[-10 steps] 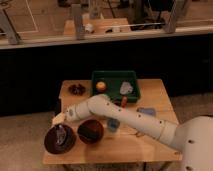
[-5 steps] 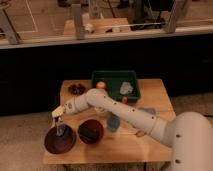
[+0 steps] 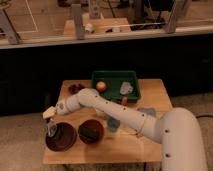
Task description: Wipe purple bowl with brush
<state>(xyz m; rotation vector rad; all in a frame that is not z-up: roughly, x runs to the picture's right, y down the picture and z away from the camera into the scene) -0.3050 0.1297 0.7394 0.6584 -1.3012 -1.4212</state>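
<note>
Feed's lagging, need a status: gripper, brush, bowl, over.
Gripper above purple bowl's rim, gripping brush. Brush upright, tip down in bowl. Reddish-brown bowl close alongside, not blocking.

The largest bowl (image 3: 62, 140) sits at the lower left of the tabletop (image 3: 105, 152), with a smaller bowl (image 3: 91, 132) just to its right. The gripper (image 3: 50, 118) is above the largest bowl's left rim, with the brush (image 3: 52, 130) below it. A tray (image 3: 113, 89) occupies the upper centre, with a bunch of dark red grapes to its left.
</note>
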